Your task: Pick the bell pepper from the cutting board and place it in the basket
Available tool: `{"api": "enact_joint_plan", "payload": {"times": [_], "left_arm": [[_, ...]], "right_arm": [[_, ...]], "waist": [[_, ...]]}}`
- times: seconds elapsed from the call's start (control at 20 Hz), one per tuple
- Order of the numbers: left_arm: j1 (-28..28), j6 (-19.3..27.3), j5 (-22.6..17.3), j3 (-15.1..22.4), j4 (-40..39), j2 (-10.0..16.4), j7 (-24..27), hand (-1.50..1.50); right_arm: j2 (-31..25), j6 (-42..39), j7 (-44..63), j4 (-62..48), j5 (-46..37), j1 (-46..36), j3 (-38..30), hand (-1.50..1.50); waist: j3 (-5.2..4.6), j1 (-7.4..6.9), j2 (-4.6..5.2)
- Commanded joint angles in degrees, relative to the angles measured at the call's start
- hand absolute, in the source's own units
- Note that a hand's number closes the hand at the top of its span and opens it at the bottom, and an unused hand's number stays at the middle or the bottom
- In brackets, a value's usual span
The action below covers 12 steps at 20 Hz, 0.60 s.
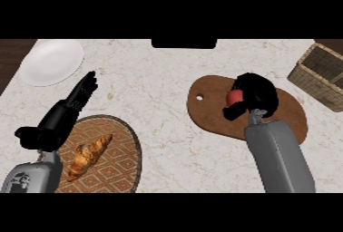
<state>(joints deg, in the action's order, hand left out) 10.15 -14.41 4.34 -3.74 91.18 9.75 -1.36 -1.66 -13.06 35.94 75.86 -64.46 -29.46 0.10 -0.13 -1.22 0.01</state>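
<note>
Farthest to the left of the cutting board [209,115] I see a white plate [50,62], well apart from the board, at the far left corner of the tabletop [171,149]. Just nearer to me than the plate lies my left hand [60,118], also well left of the board. Its fingers [84,90] are straight and point away from me and to the right, past the plate's right side, holding nothing. The thumb sticks out on the side away from the board.

Next, between that hand and the board, sits a round woven mat [114,158] with a diamond pattern. A golden piece of bread [87,156] lies on it, on the half farther from the board. The left forearm crosses the mat's outer edge.

The cutting board itself is brown and rounded, with a small hole near its left end. The bell pepper [234,97] is over the middle of the board. Only a patch of red shows at the left side of my right hand [258,90]. That hand's fingers are curled round the pepper, and its thumb [231,112] comes up from below. I cannot tell whether the pepper rests on the wood or is raised off it. The grey right forearm runs from the hand back across the board's near edge.

To the right of the board and a little farther away stands the wicker basket [309,78], apart from the board, with dividers inside.
</note>
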Motion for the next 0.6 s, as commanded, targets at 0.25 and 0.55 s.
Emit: {"api": "enact_joint_plan", "payload": {"times": [0.25, 0.55], "left_arm": [[0.76, 1.03, 0.98, -0.32, -2.63, -0.57, 2.56, 0.0], [0.66, 1.09, -0.26, -0.4, 0.62, -0.96, -1.93, 0.0]], "right_arm": [[1.64, 17.12, 13.62, 8.35, 12.24, -11.98, 3.09, 1.5], [1.66, 18.26, 19.77, 20.38, 6.89, -16.72, 3.55, 1.5]], "waist": [[0.13, 0.25, -0.06], [0.12, 1.43, -0.5]]}}
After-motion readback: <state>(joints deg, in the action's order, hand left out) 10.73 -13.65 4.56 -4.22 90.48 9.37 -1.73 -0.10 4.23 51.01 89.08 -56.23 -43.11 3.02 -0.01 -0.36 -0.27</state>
